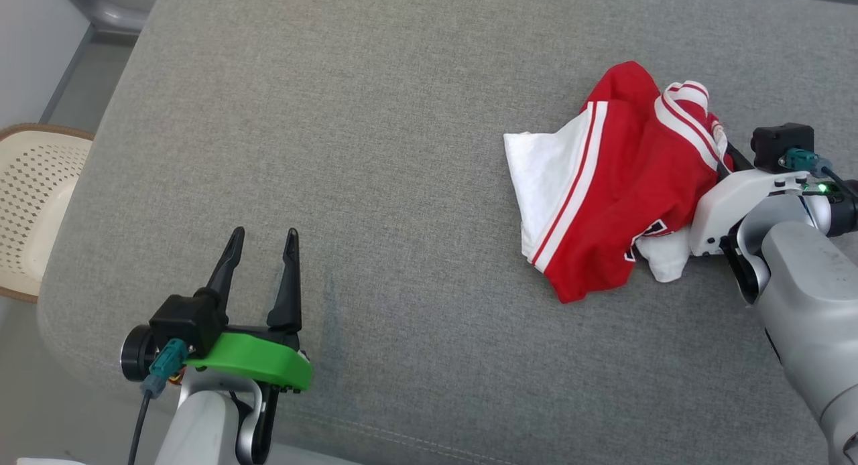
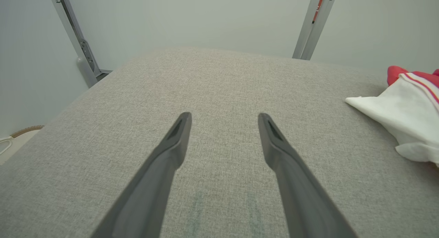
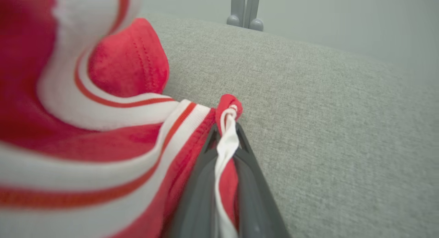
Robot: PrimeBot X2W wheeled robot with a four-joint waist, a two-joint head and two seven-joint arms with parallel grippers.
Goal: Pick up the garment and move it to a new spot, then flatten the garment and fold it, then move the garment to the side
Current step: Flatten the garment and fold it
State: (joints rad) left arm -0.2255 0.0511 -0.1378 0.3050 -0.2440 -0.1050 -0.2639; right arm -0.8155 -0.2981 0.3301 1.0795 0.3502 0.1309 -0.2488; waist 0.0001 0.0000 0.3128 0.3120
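Crumpled, soft red-and-white striped garment (image 1: 617, 183) on a coarse grey woven cushion (image 1: 402, 150). The right gripper (image 3: 226, 128) pinches the garment's right-hand hem. The left gripper (image 1: 264, 234), fingers spread, sits well left of the garment.

Red garment (image 1: 617, 183) with white stripes; grey couch (image 1: 375, 150), perhaps speckled.

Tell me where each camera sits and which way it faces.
Head view: up on the head, looking down at the grey cushion; shows the open left gripper, right arm and red-and-white garment.
Left wrist view: on the left wrist, looking along its spread fingers across the cushion toward a wall.
Right wrist view: on the right wrist, looking along the right gripper, shut on the garment's edge.
Shared: all three show garment and cushion.
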